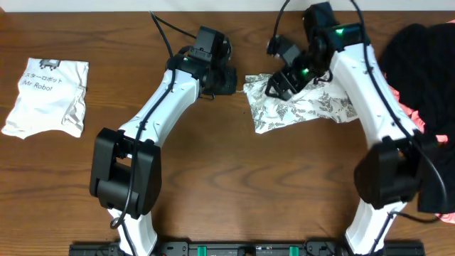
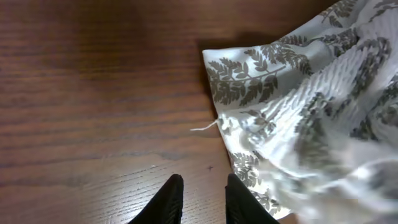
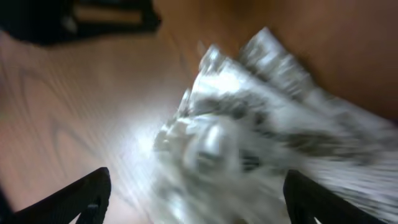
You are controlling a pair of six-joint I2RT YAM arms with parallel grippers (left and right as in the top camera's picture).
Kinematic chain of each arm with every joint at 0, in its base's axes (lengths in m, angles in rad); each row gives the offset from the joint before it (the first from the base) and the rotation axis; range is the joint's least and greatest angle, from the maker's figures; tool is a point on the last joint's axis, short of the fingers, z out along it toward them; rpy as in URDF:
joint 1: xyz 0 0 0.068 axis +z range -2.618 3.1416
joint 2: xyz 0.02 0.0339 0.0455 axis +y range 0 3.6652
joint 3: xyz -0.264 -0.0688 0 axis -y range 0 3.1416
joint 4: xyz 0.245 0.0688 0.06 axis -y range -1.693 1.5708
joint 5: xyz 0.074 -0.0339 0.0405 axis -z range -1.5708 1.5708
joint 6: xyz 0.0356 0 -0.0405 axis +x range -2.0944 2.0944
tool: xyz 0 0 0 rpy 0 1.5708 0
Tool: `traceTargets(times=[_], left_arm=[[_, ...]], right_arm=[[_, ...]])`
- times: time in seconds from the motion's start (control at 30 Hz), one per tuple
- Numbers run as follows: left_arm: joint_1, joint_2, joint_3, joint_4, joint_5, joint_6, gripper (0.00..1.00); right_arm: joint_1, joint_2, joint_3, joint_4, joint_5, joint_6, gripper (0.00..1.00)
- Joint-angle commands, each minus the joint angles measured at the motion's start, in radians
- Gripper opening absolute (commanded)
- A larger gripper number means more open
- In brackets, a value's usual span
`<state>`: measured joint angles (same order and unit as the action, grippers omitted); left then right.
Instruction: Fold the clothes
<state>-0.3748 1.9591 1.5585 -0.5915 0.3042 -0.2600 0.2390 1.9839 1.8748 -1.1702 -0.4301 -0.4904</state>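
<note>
Dark wood table (image 1: 256,185), fern-print clothes (image 1: 306,110), apparently crumpled

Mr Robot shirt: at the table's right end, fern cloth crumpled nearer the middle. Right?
Not quite. The overhead view shows the Mr Robot shirt at the left end of the table, not the right. The fern cloth is crumpled nearer the middle, as you say.
</note>
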Motion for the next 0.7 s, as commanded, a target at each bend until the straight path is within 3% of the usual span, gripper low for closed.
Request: traceTargets(times=[0.0,0.17,0.27,0.43,0.67], left_arm=[[0.002,-0.007,0.042,0.006,-0.004,0.019,0.24],[-0.019,-0.060,0.048,0.068,0.052,0.018,0.14],[-0.062,-0.099,0.048,0.093,0.055,0.015,0.11],[-0.182,-0.093,0.048,0.133,0.039,0.016,0.12],[-0.292,-0.023,0.048,0.175,-0.138,0.016,0.11]], right_arm=[[-0.026,-0.084,0.036,0.035,0.084,0.097,0.88],[-0.082,-0.098,0.036,0.104,0.286,0.324,0.90],[-0.132,-0.097,0.036,0.104,0.352,0.406,0.99],[-0.209,-0.097,0.035,0.095,0.356,0.411,0.99],[-0.269,-0.097,0.034,0.081,0.490,0.407,0.99]])
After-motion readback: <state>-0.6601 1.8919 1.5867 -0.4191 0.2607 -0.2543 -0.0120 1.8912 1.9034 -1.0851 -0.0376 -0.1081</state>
